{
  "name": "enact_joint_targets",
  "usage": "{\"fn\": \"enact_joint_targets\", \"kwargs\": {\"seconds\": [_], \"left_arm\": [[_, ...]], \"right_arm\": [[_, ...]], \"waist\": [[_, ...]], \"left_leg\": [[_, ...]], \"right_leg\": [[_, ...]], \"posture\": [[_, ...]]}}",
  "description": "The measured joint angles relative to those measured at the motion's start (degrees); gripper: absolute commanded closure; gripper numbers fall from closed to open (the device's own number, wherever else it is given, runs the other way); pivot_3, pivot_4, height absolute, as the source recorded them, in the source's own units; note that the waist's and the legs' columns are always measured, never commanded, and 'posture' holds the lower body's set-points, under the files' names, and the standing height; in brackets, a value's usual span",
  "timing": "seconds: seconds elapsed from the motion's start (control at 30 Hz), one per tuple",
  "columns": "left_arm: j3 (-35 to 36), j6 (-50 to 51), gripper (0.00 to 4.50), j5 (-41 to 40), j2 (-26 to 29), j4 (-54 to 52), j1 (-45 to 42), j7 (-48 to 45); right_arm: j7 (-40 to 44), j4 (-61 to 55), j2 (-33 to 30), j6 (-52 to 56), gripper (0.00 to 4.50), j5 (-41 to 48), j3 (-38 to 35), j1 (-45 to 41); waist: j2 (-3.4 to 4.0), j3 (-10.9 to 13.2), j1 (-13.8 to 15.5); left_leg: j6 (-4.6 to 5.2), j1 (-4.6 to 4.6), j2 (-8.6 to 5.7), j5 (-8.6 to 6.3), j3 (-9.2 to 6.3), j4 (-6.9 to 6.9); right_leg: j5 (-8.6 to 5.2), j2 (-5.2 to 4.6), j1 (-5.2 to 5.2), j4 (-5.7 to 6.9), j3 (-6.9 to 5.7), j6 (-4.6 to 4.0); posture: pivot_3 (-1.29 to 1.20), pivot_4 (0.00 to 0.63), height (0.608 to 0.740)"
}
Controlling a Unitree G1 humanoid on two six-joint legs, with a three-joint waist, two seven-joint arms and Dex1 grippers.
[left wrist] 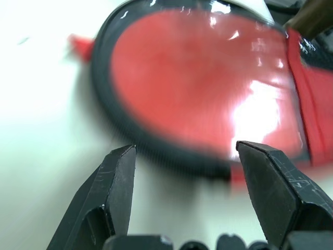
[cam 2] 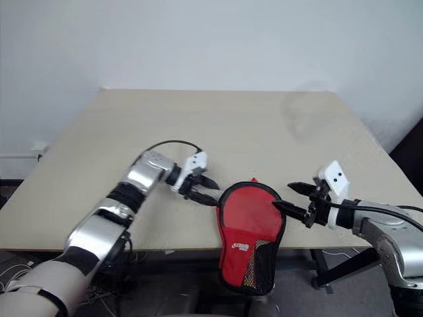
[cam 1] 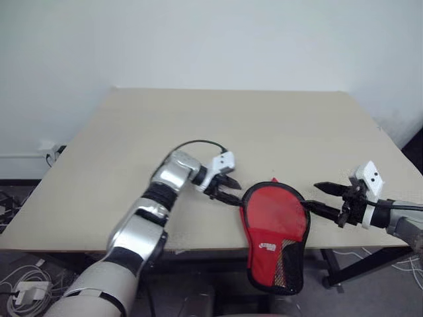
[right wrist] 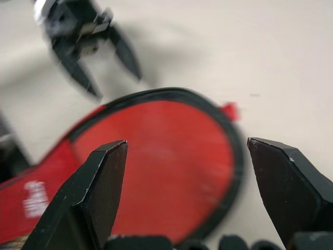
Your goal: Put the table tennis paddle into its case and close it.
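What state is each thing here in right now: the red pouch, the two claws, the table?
case: looks closed, flat on the table, its mesh end hanging over the near edge.
left gripper: open, empty, beside the case's round end.
right gripper: open, empty, on the case's other side.
table: bare apart from the case.

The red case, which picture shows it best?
The left eye view shows the whole case: round red top on the table, logo and mesh end hanging over the edge. The right eye view shows the same. Both wrist views show mostly its round red part, close up.
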Motion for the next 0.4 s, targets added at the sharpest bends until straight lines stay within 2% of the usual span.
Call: {"fn": "enact_joint_targets", "kwargs": {"seconds": [0.17,0.3,0.4], "left_arm": [[3.79,5.98,1.29,-3.39,11.02,-12.17,4.88,-4.09],[6.14,11.81,1.29,-5.73,19.6,-23.81,15.56,-4.68],[7.25,16.11,1.29,-7.35,23.33,-30.59,22.26,-3.99]], "right_arm": [[2.14,2.68,-0.15,-3.13,0.53,-0.35,2.04,-1.98],[4.13,7.23,-0.76,-5.25,0.53,-1.17,3.75,-3.07],[5.3,9.07,-0.85,-6.34,0.53,-1.74,5.36,-4.46]], "waist": [[0.04,0.07,-0.63],[0.13,0.13,-1.43],[0.15,0.17,-1.57]], "left_leg": [[-0.18,0.0,0.0,-0.14,0.02,0.08],[-0.24,0.01,0.01,-0.14,0.07,0.07],[-0.33,0.05,0.01,-0.09,0.07,0.08]], "right_leg": [[0.0,-0.02,0.01,0.01,0.05,0.02],[-0.01,-0.01,-0.03,0.09,0.09,0.03],[-0.14,-0.01,-0.03,0.14,0.11,0.24]], "posture": [[0.0,0.0,0.724],[0.0,0.0,0.724],[0.0,0.0,0.724]]}}
